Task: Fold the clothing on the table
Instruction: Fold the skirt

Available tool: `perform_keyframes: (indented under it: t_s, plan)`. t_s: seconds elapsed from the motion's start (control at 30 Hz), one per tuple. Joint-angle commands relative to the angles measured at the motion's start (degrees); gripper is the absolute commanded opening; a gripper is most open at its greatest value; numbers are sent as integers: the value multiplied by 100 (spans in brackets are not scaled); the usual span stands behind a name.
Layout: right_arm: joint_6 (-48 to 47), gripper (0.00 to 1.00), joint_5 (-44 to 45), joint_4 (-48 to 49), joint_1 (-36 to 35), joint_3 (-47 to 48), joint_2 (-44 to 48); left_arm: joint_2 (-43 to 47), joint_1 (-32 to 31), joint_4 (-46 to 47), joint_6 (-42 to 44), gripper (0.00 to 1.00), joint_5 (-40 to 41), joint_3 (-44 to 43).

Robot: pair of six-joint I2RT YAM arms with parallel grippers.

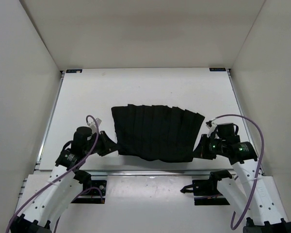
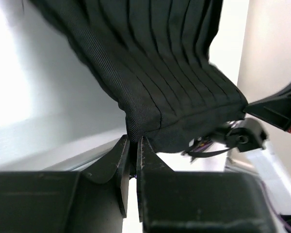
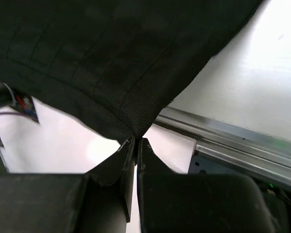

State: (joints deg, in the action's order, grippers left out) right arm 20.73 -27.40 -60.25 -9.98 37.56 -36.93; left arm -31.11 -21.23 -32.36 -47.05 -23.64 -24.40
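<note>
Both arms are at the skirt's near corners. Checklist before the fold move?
1. Left hand grip: ok, pinched shut on the pleated skirt's near left corner.
2. Right hand grip: ok, shut on the near right corner.
3. Near edge off the table: ok, both wrist views show it raised above the surface.
4. Far edge lying on the table: ok in the top view.
5. Pleats in order: ok, parallel with no bunching visible.
6. Number of fabric layers in each pinch: cannot tell.
</note>
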Motion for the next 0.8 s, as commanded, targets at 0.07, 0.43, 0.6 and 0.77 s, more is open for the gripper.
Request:
perform_keyframes:
  t_s: [0.07,0.43,0.6,0.77]
  plan:
    - [-236,0,331,-287,93,1454,-534,-727,575,273,187,0,-361,-1039]
    - [-193,0,-546,2760,1797,1455,-3185,-4714,796,2619,302,0,61,-2655]
    - [580,34,-810,3993,1964,2483,-5093,-6739,1050,3165,4,53,-367,-4159]
    - [889,78,-664,4478,1965,2600,-5326,-7173,1323,3817,-464,65,-924,-4548]
